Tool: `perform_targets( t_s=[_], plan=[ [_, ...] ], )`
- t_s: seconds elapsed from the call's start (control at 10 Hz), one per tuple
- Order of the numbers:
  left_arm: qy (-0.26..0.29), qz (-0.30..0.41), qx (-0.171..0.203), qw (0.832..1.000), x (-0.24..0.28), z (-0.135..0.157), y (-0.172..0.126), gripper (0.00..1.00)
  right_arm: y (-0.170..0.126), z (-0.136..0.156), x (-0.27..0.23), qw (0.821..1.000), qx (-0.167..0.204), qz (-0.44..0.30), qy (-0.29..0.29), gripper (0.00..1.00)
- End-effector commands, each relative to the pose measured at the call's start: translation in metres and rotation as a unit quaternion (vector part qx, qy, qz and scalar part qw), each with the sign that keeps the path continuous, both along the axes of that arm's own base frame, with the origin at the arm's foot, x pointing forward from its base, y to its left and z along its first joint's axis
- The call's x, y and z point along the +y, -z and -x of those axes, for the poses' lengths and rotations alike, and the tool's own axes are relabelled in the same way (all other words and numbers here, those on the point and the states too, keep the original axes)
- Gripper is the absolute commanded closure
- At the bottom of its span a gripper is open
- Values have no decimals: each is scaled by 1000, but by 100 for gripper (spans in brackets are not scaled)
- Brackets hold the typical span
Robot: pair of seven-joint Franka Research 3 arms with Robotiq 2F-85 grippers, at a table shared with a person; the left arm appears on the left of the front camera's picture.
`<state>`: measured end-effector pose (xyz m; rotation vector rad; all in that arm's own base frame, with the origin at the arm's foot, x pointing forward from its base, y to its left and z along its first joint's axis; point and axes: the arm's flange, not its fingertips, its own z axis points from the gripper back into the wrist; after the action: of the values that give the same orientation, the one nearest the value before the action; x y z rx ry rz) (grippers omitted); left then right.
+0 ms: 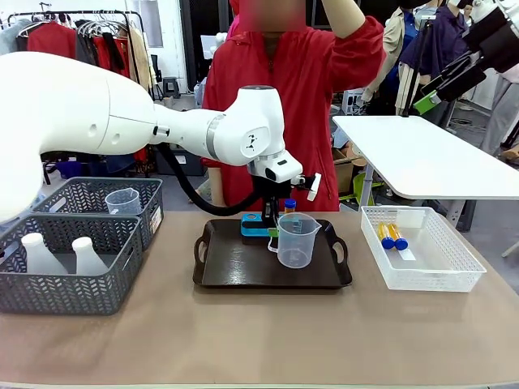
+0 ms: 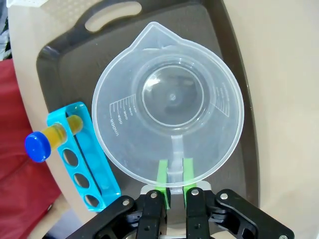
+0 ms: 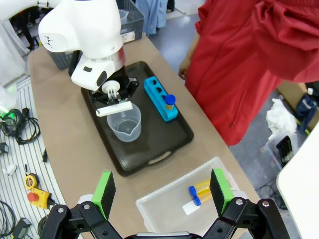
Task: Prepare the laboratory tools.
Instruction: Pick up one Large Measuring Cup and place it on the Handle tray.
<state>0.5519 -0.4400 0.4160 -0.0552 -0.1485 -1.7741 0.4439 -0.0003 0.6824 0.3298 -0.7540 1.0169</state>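
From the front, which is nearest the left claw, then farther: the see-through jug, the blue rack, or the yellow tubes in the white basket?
1. Clear plastic measuring beaker: gripped by the left claw.
2. Blue plastic tube rack: beside it, on the dark brown tray.
3. Orange-yellow blue-capped tubes: far right, in the white mesh basket.

I take this for a robotics lab in a cluttered workroom: a clothes rack (image 1: 89,32) stands far behind and left of my left gripper (image 2: 175,172), while floor cables (image 3: 20,124) and a red stop button (image 3: 33,196) lie below my right gripper (image 3: 162,190).
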Motion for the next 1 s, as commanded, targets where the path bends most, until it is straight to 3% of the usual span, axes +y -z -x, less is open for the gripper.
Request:
perform_targets(
  t_s=[0.0,0.1,0.9],
  plan=[
    [-1,1,-2,1000,1,0,-4,100,-1,0,0,1000,0,-4,-3,0],
    [-6,2,-16,1000,7,-1,-7,100,-1,0,0,1000,0,-4,-3,0],
    [-1,-9,2,1000,-11,-18,17,100,-1,0,0,1000,0,-4,-3,0]
  ],
)
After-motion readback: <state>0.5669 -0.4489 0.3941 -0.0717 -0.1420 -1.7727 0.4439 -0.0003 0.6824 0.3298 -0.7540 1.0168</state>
